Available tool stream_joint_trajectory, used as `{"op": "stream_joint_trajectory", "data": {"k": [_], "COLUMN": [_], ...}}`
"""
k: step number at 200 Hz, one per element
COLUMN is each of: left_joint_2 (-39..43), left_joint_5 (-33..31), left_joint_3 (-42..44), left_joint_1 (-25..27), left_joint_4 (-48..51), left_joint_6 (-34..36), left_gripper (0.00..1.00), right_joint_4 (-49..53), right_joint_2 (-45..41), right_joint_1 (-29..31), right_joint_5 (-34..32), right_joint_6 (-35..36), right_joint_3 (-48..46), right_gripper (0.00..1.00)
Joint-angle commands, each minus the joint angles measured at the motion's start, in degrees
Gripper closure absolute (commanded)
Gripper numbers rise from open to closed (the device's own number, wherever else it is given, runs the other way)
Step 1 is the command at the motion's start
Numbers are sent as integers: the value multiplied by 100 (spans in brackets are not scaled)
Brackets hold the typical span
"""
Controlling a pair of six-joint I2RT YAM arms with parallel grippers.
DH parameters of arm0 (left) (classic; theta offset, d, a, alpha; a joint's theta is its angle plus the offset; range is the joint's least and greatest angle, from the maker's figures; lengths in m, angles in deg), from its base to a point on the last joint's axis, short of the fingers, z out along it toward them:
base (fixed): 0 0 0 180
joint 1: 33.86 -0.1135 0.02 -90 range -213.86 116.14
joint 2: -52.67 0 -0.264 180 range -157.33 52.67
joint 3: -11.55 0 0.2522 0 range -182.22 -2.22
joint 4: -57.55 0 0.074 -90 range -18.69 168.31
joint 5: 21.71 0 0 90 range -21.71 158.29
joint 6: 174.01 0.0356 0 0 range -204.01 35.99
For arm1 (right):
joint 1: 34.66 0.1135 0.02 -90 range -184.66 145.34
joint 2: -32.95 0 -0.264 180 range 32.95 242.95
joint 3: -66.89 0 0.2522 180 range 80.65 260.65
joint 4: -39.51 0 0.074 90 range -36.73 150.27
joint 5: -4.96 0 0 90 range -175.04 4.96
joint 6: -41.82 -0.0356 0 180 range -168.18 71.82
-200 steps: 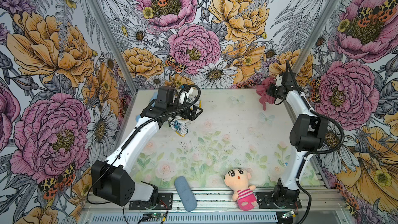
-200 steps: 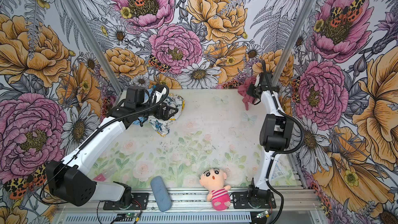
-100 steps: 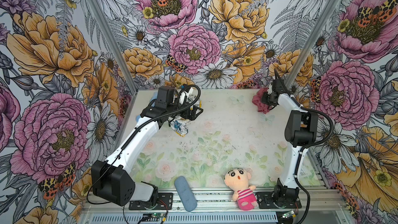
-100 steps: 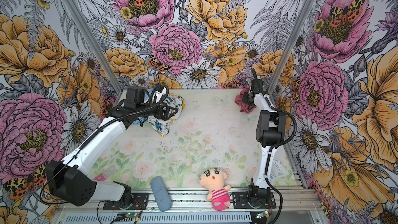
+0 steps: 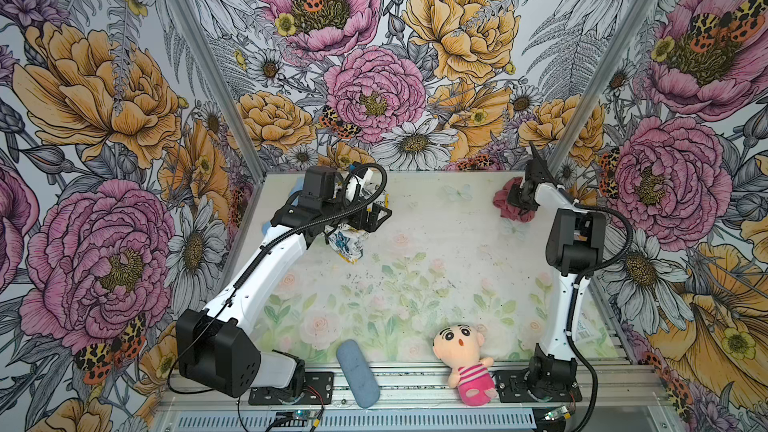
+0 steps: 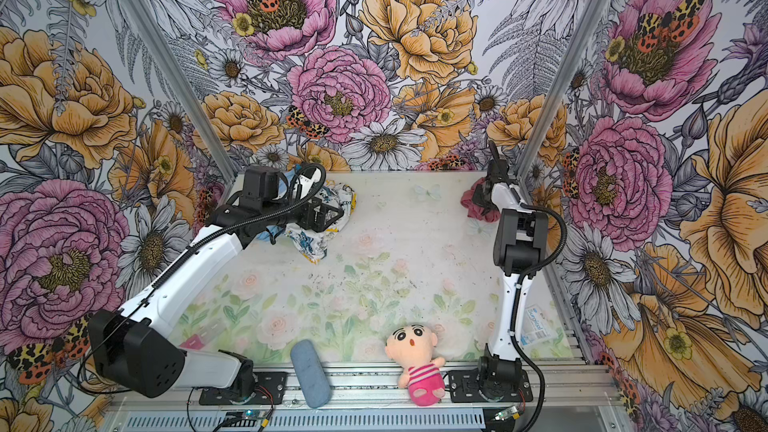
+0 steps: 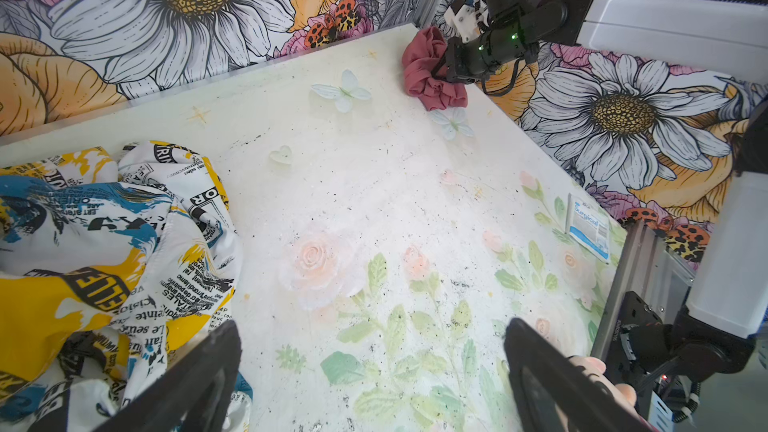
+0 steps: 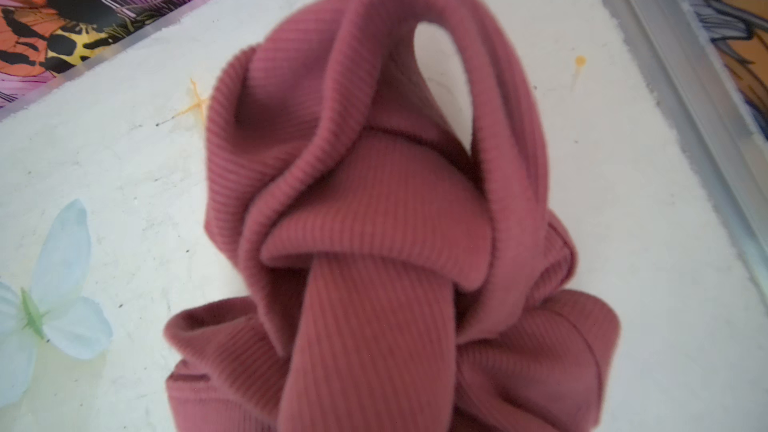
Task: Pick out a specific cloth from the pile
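Lowered onto the worktop (image 5: 436, 222), the dusty-rose ribbed cloth (image 8: 374, 201) sits clamped in the right pincer (image 7: 440, 72); its ribbing shows only in the right wrist view. Left pincer (image 7: 372, 328) gapes apart beside the printed-cloth pile (image 7: 104, 243).

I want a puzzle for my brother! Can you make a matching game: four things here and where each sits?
Things:
1. dusty-rose ribbed cloth
2. white cloth with yellow, blue and black print
3. plush doll in pink striped top
4. grey-blue oblong pad

Places:
A. near edge, beside right arm's base
B. far left, partly under left arm
C. far right corner
D. near edge, nearer left arm's base

Pairs: 1-C, 2-B, 3-A, 4-D
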Motion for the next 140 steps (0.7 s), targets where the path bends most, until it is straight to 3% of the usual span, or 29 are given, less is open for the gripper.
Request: {"op": "stream_joint_trajectory", "data": {"k": [1,14,38,96,140], "left_joint_2": [62,58,69,150,150], "left_joint_5": [52,67,78,24,16], "left_joint_3": [55,54,53,42,54], "left_joint_1": [-72,-72,-68,-64,-64], "left_joint_4": [-193,-200,-196,-203,-206], "left_joint_6": [-32,-39,-50,-96,-85], "left_gripper": [1,1,1,1,1], "right_joint_4": [190,182,186,181,190], "right_joint_2": [-34,-147,-363,-820,-995], "right_joint_1": [36,35,33,36,41], "right_joint_5": [-304,-389,-441,-347,-279], "right_joint_6": [102,114,83,83,64], "right_joint_3": [-66,-110,-161,-279,-297], "right_gripper": [83,63,44,28,25]}}
